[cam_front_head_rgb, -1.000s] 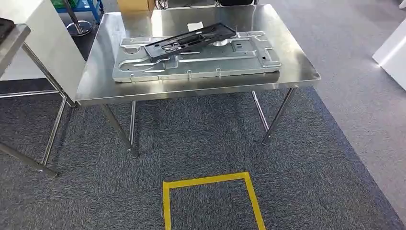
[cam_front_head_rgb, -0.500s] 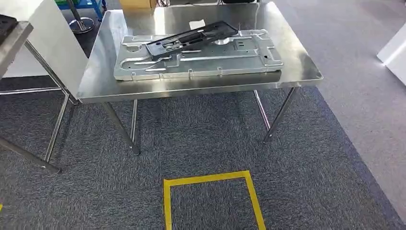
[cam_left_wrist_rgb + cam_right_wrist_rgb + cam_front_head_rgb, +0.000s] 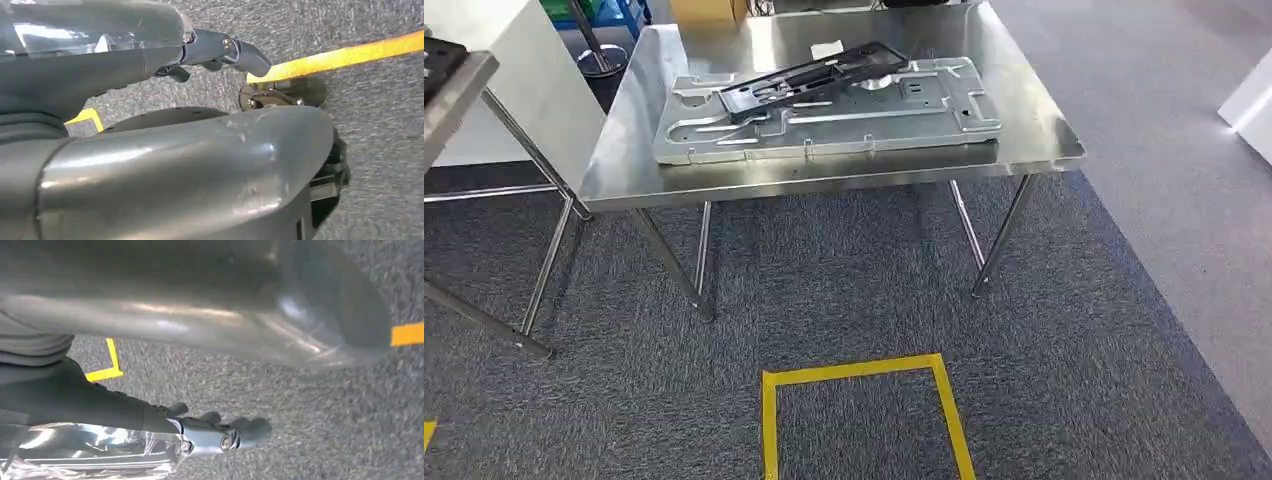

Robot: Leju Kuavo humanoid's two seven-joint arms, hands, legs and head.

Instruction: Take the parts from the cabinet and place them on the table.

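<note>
Left hand (image 3: 220,55) and right hand (image 3: 220,432) hang over carpet holding nothing, fingers look loosely apart. View's drifted a bit, camera moving, not parts: black frame (image 3: 814,75) sits on metal panel (image 3: 824,110) on steel table (image 3: 824,175), so looks delivered.

The head view looks forward and down from high up at a shiny steel table (image 3: 824,180) standing some way off on dark grey carpet (image 3: 844,290). Both wrist views sit close behind their hanging hands, facing the floor. All three share the carpet and yellow floor tape (image 3: 854,372).
</note>
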